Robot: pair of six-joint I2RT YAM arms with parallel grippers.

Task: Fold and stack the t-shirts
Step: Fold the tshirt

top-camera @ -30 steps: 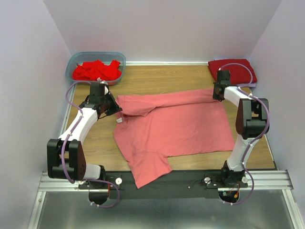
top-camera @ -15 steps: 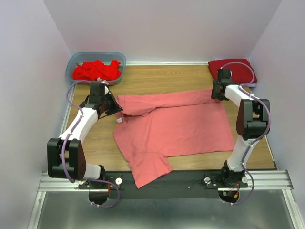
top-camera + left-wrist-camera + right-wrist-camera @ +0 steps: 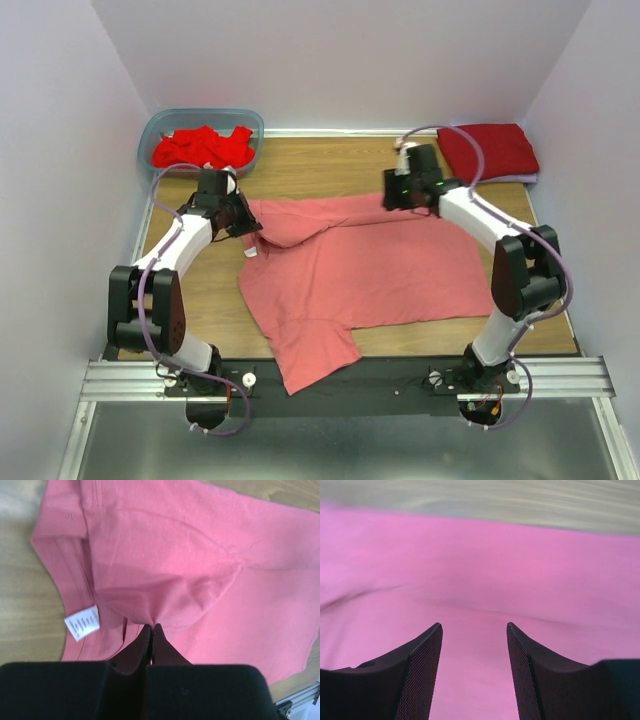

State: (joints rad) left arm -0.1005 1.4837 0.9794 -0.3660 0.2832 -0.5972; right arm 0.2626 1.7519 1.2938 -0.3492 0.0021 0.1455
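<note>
A: Where's the salmon-pink t-shirt (image 3: 380,265)?
B: Spread over the middle of the table (image 3: 330,165) in the top view, mostly flat. One sleeve runs over the near edge at bottom centre. The upper-left part is bunched and folded onto itself.
A: State of the left gripper (image 3: 151,628)?
B: Jaws fully closed, pinching a fold of pink fabric at the shirt's left edge. The wrist view shows cloth drawn to a peak at the tips, with the white label (image 3: 82,622) just left of them.
A: And the right gripper (image 3: 474,630)?
B: Jaws apart, nothing between them. It's over the shirt's top edge, centre-right of the top view. The tips are clear of the cloth.
A: Other shirts?
B: Upper left: bright red t-shirts (image 3: 202,148), crumpled in the tub (image 3: 152,125). Upper right corner: crimson t-shirt (image 3: 490,148), folded.
</note>
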